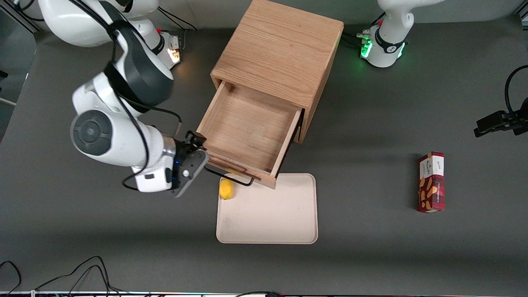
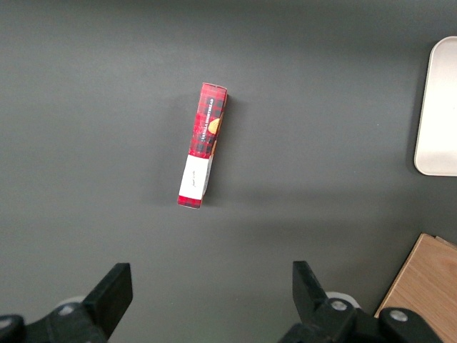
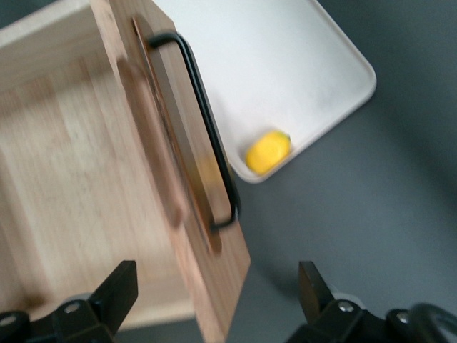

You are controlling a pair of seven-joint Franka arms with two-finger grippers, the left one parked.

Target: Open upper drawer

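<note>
The upper drawer (image 1: 251, 128) of the light oak cabinet (image 1: 280, 49) stands pulled far out, its tray bare inside. Its black wire handle (image 1: 231, 178) runs along the front panel, over the rim of a tray. My right gripper (image 1: 200, 150) is open at the end of the drawer front toward the working arm's end of the table. In the right wrist view the drawer (image 3: 71, 179) and handle (image 3: 207, 128) show close up. The gripper (image 3: 218, 293) is open wide, its fingers (image 3: 118, 289) standing either side of the front panel's corner without touching it. The lower drawer is hidden under the upper one.
A cream tray (image 1: 268, 214) lies in front of the cabinet with a yellow lemon (image 1: 226, 189) in its corner under the handle; both show in the right wrist view (image 3: 268, 151). A red snack box (image 1: 431, 181) lies toward the parked arm's end of the table.
</note>
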